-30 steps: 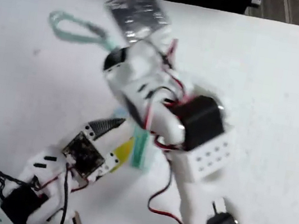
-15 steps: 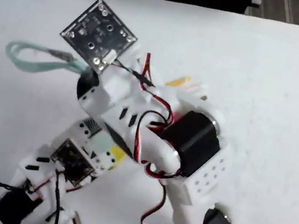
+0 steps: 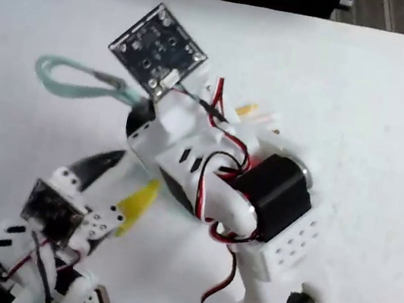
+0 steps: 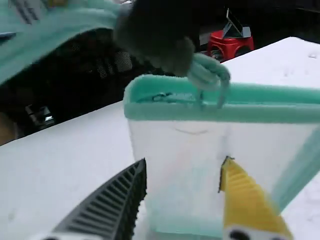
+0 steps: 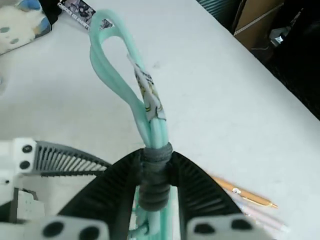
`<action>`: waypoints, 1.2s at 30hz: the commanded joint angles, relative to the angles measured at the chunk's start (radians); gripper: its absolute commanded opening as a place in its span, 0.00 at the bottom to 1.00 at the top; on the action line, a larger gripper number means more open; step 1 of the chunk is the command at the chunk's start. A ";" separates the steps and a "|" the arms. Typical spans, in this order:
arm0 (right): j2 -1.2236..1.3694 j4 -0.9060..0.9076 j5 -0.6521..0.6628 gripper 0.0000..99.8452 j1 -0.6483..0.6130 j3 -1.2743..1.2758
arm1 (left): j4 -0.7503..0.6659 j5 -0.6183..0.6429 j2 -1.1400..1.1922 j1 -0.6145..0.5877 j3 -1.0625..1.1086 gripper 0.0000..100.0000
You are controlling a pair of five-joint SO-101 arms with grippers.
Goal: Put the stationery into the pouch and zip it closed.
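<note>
R jaws clamped on teal wrist strap (image 5: 155,130); L jaws open, short of clear pouch (image 4: 180,140) end; gold pen (image 5: 245,195) on counter (image 5: 225,100).

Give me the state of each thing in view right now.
Translucent pouch with mint-green trim: in front of the fingers of the left hand, zip unclear.
Left hand: open.
Right hand: shut on the mint-green cord loop.
Orange pen: lying on the white table, outside the pouch.
</note>
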 commanded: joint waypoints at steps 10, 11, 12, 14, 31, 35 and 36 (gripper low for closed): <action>-0.159 0.022 0.014 0.02 0.035 0.219 | -0.018 -0.155 0.005 -0.134 -0.095 0.29; -0.174 0.022 0.014 0.02 0.035 0.227 | -0.020 -0.155 0.005 -0.134 -0.095 0.29; -0.193 0.022 0.014 0.02 0.031 0.232 | -0.020 -0.155 0.005 -0.134 -0.095 0.29; -0.220 0.022 0.014 0.02 0.030 0.233 | -0.023 -0.155 0.005 -0.127 -0.081 0.29; -0.254 0.022 0.141 0.02 -0.053 0.442 | -0.087 -0.157 0.004 0.056 0.083 0.33; -0.243 0.015 0.233 0.02 -0.058 0.450 | -0.118 -0.157 0.004 0.056 0.083 0.34; -0.243 0.018 0.272 0.02 -0.058 0.450 | -0.132 -0.157 0.004 0.051 0.084 0.34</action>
